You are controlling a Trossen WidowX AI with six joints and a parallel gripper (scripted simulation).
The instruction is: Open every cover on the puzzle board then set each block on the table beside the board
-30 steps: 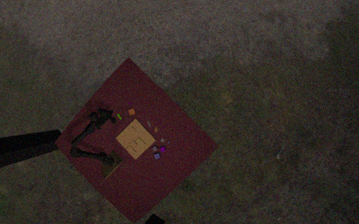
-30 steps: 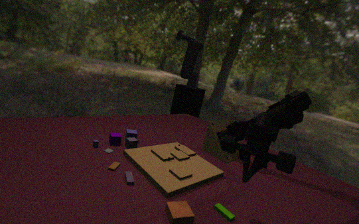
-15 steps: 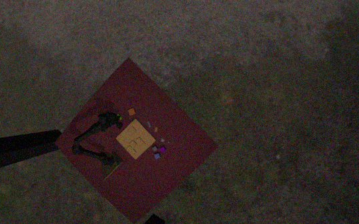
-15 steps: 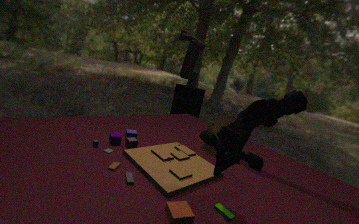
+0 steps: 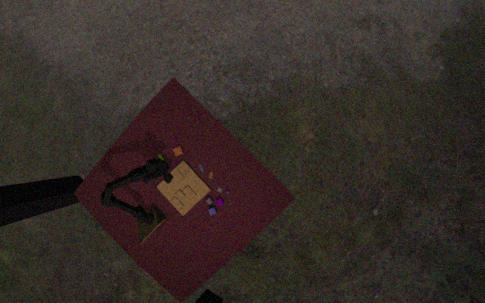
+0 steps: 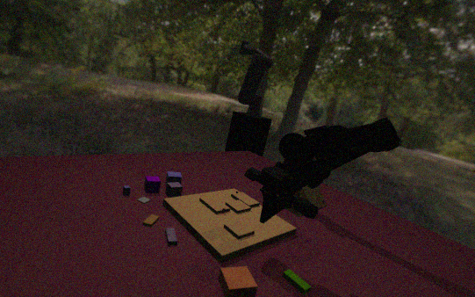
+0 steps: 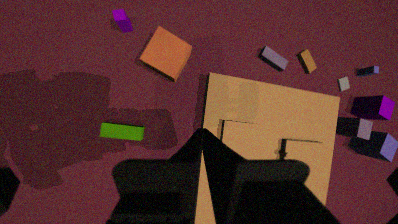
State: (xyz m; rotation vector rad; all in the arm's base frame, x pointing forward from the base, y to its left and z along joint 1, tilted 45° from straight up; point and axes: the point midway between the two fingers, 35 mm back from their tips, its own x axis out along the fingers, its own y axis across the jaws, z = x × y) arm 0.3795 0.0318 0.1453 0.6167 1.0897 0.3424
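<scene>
The puzzle board (image 5: 200,192) (image 6: 193,216) (image 7: 270,102) is a square, light wooden slab flat on the table. Several thin covers of the same wood colour lie on it: one near cover (image 6: 239,229) (image 7: 247,137) stands apart, and others sit closer together, including a far-left cover (image 6: 214,204) and a middle cover (image 6: 239,206). Their dark edges show; I cannot make out open wells or blocks inside them. My gripper (image 5: 168,178) (image 6: 262,220) (image 7: 201,132) is shut and empty, fingertips pointing down above the board's edge. Its fingers hide part of the board in the wrist view.
An orange block (image 5: 177,151) (image 6: 239,279) (image 7: 166,53) and a green bar (image 6: 297,280) (image 7: 122,131) lie off one side of the board. Beyond another side are a purple cube (image 6: 152,184) (image 5: 220,202), a grey cube (image 6: 174,189), a grey bar (image 6: 171,235) and several smaller pieces.
</scene>
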